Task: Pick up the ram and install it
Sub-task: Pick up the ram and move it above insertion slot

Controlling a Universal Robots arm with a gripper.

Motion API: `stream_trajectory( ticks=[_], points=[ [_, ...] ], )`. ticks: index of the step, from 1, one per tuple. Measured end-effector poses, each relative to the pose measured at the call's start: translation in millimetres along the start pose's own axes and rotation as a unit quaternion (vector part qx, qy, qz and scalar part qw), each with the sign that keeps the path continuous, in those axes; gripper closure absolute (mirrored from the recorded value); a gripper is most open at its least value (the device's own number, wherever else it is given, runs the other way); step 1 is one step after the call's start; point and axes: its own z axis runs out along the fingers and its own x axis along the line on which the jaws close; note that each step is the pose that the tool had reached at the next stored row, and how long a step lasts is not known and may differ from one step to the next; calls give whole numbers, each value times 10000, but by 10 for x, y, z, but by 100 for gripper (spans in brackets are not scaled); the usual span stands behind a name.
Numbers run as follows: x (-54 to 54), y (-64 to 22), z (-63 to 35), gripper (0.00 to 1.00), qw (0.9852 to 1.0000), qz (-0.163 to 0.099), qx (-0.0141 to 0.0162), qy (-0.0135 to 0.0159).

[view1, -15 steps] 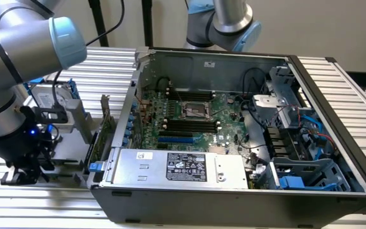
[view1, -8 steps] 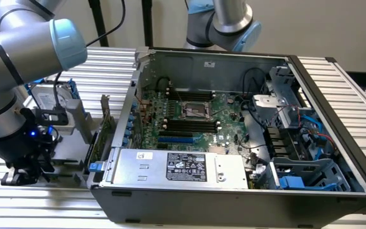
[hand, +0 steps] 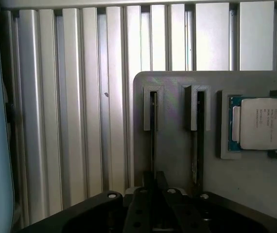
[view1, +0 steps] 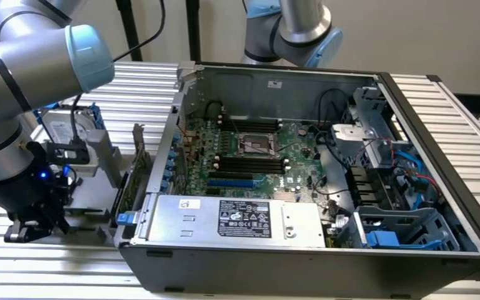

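Note:
The ram (hand: 153, 141) stands on edge in one slot of a grey holder plate (hand: 175, 150), so I see it as a thin dark strip. My gripper (hand: 154, 180) is at its near end, with the fingers drawn in against both sides of the stick, shut on it. A second stick (hand: 197, 145) stands in the neighbouring slot. In the exterior view my gripper (view1: 32, 228) hangs low over the ribbed table, to the exterior view's left of the open computer case (view1: 440, 144). The long black memory slots (view1: 249, 165) lie on the motherboard inside it.
A processor chip (hand: 262, 124) sits in a recess of the holder beside the sticks. A green expansion card (view1: 135, 169) stands upright just outside the case wall. A power supply (view1: 232, 219) fills the case's near side. A second arm (view1: 294, 28) stands behind the case.

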Motion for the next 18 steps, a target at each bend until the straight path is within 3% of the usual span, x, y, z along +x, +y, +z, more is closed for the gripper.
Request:
stream_trajectory(
  ticks=[12,18],
  points=[
    [0,0,-14,86,10000,0,0,0],
    [4,2,-177,86,10000,0,1,0]
  ],
)
